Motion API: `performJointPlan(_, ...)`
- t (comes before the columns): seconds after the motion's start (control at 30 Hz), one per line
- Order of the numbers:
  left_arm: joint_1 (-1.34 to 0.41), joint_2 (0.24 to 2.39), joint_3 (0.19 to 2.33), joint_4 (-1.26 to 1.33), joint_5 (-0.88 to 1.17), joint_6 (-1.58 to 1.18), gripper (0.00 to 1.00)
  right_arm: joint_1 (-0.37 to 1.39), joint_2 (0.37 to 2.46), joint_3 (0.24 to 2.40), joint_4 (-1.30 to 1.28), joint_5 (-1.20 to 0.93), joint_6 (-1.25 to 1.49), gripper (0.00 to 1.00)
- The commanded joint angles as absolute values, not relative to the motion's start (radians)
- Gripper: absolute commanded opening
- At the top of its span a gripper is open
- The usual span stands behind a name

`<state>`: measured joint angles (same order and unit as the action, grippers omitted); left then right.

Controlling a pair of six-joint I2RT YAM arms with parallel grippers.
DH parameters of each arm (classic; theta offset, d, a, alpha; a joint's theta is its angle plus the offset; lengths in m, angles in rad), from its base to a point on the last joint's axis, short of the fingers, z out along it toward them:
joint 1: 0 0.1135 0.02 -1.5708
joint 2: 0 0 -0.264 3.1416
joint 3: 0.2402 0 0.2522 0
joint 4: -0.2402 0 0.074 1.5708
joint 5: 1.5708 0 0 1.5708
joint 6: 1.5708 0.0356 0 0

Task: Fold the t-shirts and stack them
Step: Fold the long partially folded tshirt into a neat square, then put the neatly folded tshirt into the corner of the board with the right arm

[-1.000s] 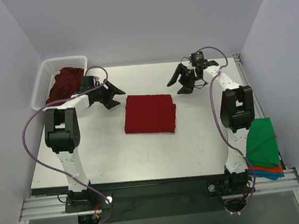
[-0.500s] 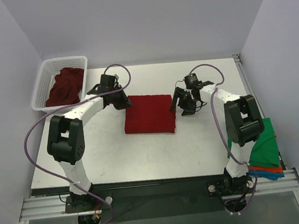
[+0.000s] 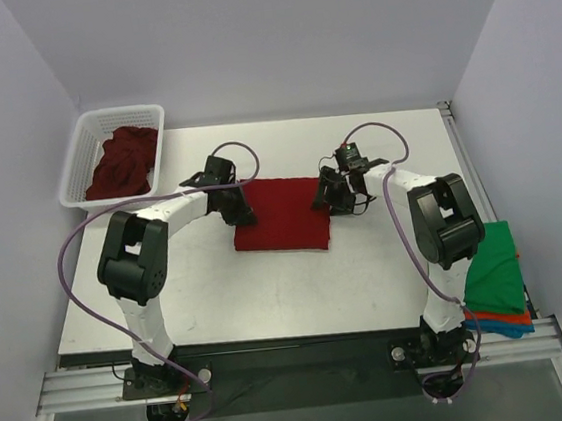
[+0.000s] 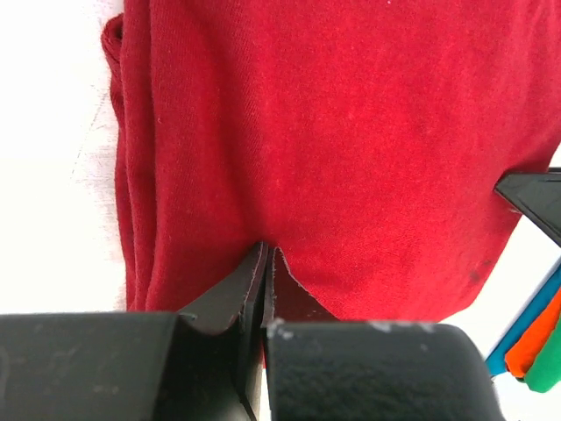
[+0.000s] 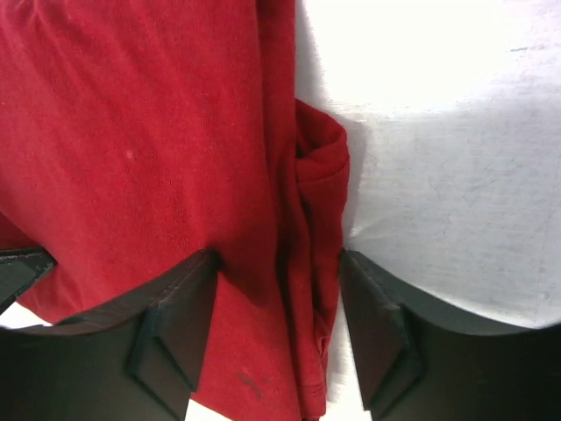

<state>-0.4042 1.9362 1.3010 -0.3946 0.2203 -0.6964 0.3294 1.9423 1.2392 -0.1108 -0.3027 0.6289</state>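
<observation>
The room is a plain booth with pale lilac-grey walls (image 3: 243,43) on three sides, and a white table (image 3: 219,287) fills the floor of it. The tabletop shows faint grey scuffs in the right wrist view.

At the far left corner a white lattice basket (image 3: 74,157) sits on the table, holding a heap of crumpled dark red t-shirts (image 3: 123,162). A purple cable (image 3: 65,263) loops beside the left arm.

The left gripper (image 3: 242,212) is down at the left edge of the folded red t-shirt (image 3: 282,215). This shirt lies flat as a neat rectangle near the middle of the table, between the two arms. In the left wrist view the fingers (image 4: 235,285) are pressed together on the hem, pinching the cloth.

The right gripper (image 3: 326,197) is at the shirt's right edge. Its fingers (image 5: 180,303) stand apart and straddle the layered, slightly rumpled side fold, touching the cloth without clamping it.

Near the right arm's base, a stack hangs over the table's right edge. A green t-shirt (image 3: 495,268) lies on top, with an orange t-shirt (image 3: 515,320) and a blue t-shirt (image 3: 481,323) peeking out beneath it.

A metal rail (image 3: 297,362) runs along the near edge and carries both arm bases.
</observation>
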Motion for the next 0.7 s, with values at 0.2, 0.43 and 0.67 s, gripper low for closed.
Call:
performJointPlan(0.2,-0.407,1.965,1.312,-0.373,0.206,-0.709,0.01,0.356,1.996,1.220,-0.094,-0.259,0.649,0.48)
performJointPlan(0.43,-0.407,1.954,1.370,-0.422,0.213,-0.687,0.01,0.359,2.026,1.223,-0.104,-0.232,0.667,0.32)
performJointPlan(0.67,-0.405,1.869,1.405,-0.479,0.233,-0.658,0.01,0.374,2.022,1.264,-0.190,-0.134,0.667,0.00)
